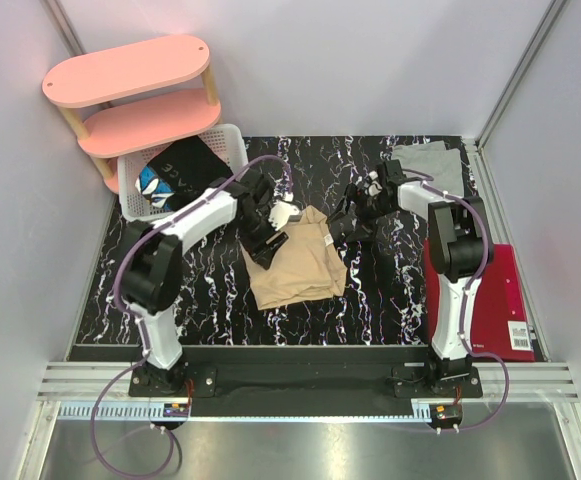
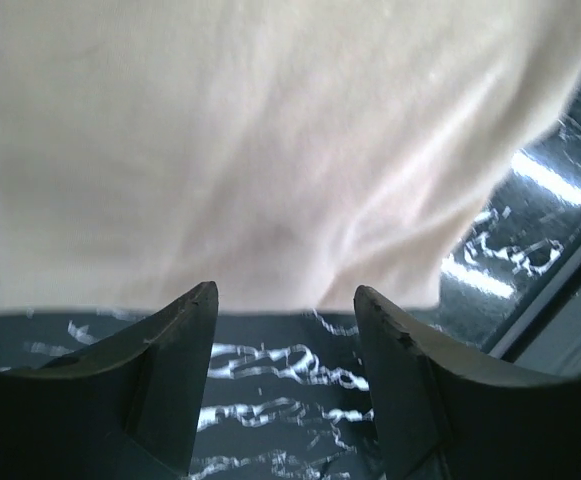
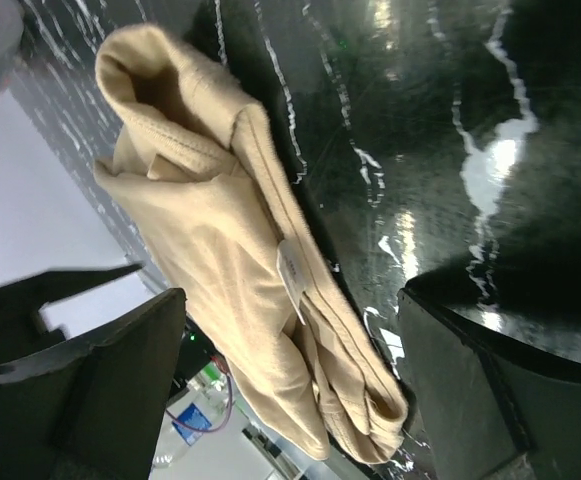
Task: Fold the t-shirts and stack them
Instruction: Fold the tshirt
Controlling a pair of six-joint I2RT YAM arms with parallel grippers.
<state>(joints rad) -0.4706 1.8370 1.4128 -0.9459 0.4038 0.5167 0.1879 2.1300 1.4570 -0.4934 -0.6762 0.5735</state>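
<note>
The tan shirt (image 1: 295, 265) lies bunched mid-table. The left gripper (image 2: 285, 300) is open at the shirt's edge, perhaps just touching it. The right gripper (image 3: 290, 295) gapes wide beside it, holding nothing.

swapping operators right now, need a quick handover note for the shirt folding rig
Left gripper: open, empty, at the far-left edge of the tan t-shirt.
Right gripper: open, empty, by that shirt's far-right edge.
Tan t-shirt: mid-table, folded into a rough, rumpled bundle.
Grey t-shirt: lies flat at the table's far right corner, apart from the tan one.
Done: tan shirt roughly folded.
Left: tidy that fold, then stack the two shirts.
</note>
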